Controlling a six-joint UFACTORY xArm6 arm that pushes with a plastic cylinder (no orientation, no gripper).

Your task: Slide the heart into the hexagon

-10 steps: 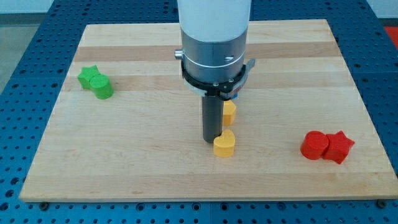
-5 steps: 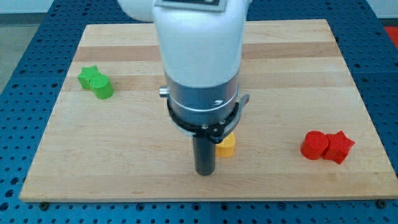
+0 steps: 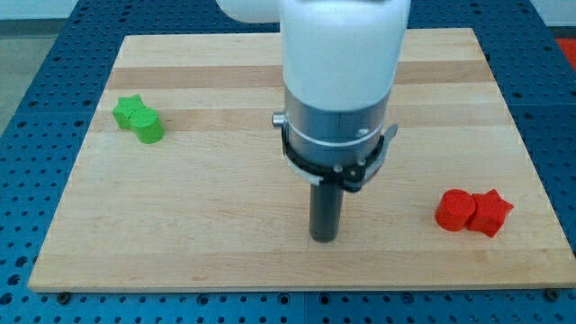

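My tip [image 3: 324, 238] rests on the wooden board [image 3: 180, 216] near the view's bottom, a little right of centre. The arm's white and grey body stands over the middle of the board. Neither the yellow heart nor the yellow hexagon shows in the camera view; both are hidden behind the rod and the arm's body. I cannot tell whether my tip touches either of them.
A green star [image 3: 129, 109] touches a green cylinder [image 3: 148, 127] at the view's left. A red cylinder [image 3: 454, 210] touches a red star [image 3: 490, 212] at the view's lower right. The board's bottom edge lies close below my tip.
My tip moved down toward the view's bottom, then to the right. The yellow heart and yellow hexagon, seen earlier, are now hidden behind the arm.
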